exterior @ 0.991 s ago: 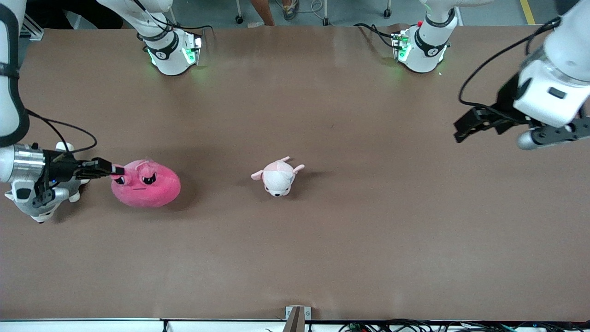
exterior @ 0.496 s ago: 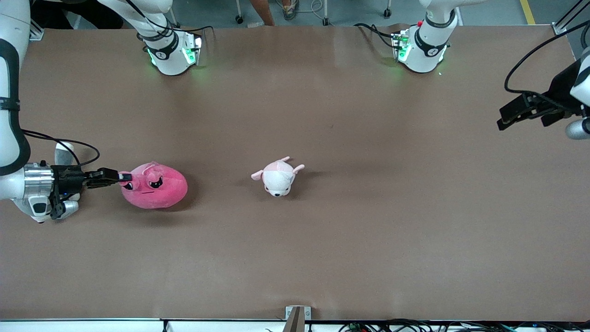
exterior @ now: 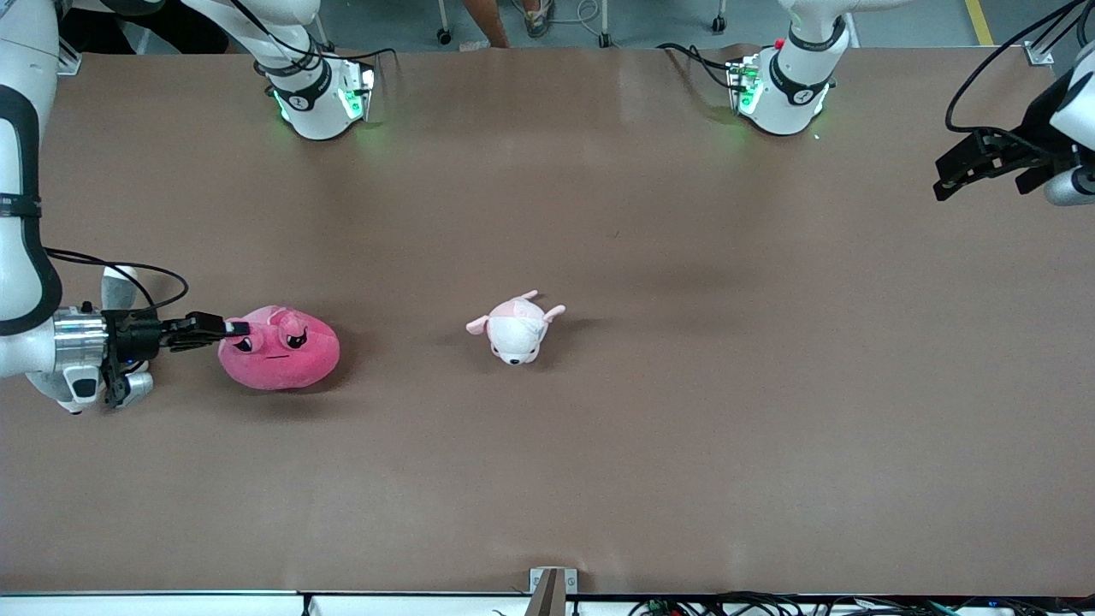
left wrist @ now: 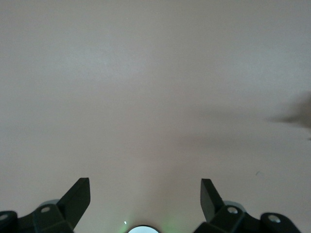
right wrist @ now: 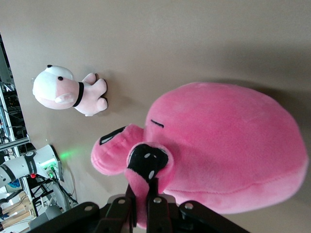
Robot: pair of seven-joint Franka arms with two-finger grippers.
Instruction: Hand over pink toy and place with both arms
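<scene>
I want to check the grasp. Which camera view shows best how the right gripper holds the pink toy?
The right wrist view: the right gripper pinches a fold of the pink toy up close. The front view shows the grip small, from above. The left wrist view shows only bare table.

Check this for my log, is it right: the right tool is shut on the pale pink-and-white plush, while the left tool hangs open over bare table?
Not quite. The right tool is shut on the pink toy, pinching it beside an eye, as the right wrist view shows. The pale pink-and-white plush lies untouched mid-table. The left tool does hang open over bare table.
</scene>
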